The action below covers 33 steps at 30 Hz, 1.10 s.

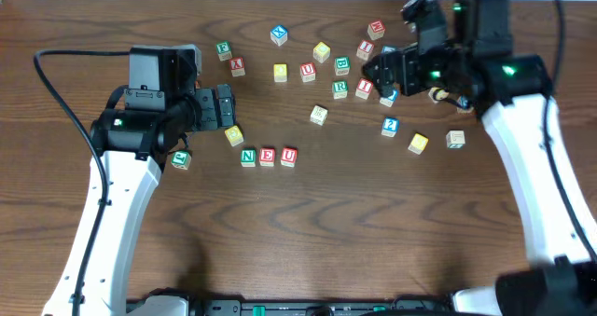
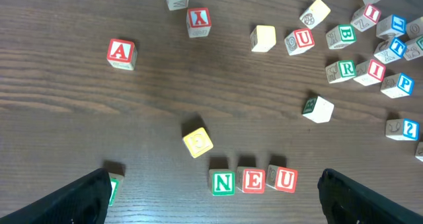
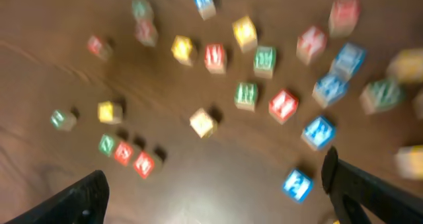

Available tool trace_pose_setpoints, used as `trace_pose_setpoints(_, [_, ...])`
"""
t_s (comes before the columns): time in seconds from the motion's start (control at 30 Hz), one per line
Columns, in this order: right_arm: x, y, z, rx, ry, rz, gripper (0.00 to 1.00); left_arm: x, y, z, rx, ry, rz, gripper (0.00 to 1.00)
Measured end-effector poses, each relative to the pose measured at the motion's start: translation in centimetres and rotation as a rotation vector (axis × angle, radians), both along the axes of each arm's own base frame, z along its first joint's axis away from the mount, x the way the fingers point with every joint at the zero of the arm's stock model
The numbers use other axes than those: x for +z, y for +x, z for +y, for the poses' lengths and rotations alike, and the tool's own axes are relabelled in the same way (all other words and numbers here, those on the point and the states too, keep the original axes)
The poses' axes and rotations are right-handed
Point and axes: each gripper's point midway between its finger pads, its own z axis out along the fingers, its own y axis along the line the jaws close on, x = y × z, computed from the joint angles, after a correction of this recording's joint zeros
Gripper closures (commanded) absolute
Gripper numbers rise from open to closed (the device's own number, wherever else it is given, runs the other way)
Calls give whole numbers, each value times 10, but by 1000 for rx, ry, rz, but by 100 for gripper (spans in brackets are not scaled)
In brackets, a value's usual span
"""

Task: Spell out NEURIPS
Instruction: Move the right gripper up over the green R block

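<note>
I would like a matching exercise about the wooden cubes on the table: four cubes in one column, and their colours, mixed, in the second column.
Cubes:
1. N cube
2. P cube
3. A cube
4. turned cube, up-left of N in the left wrist view

Colours:
a. red
b. yellow
c. green
d. blue

Pairs: 1-c; 2-d; 3-a; 4-b

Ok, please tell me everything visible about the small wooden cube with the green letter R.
The small pale wooden cube with a green R shows a green-bordered top face and pale sides. It rests flat on the dark wooden table, slightly turned, away from the row of cubes N, E, U. The wooden cube with a red I stands close beside it; whether they touch is unclear.
</note>
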Motion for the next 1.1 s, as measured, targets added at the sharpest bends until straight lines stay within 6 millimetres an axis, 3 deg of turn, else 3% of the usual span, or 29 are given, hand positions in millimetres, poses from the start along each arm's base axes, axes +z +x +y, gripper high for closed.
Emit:
trace_pose_setpoints(0.1, [-29,1,1,-11,-36,84,1,0,0,0,0,0,0,2])
trace_pose_setpoints(0.17, [-36,2,3,-8,-48,100,1,0,0,0,0,0,0,2])
trace_pose_setpoints(0.27, [-35,2,8,4,-46,94,1,0,0,0,0,0,0,2])
trace_pose_setpoints(0.33, [-31,5,13,13,-39,67,12,0,0,0,0,0,0,2])
trace_pose_setpoints(0.37, [-30,6,15,14,-40,61,13,0,0,0,0,0,0,2])
trace_pose_setpoints(0.5, [-33,7,18,-16,-83,57,5,0,0,0,0,0,0,2])
trace_pose_setpoints(0.8, [-40,11,40,-74,-195,27,12,0,0,0,0,0,0,2])
trace_pose_setpoints(1.1, [-93,32,43,-102,-273,192,6,0,0,0,0,0,0,2])
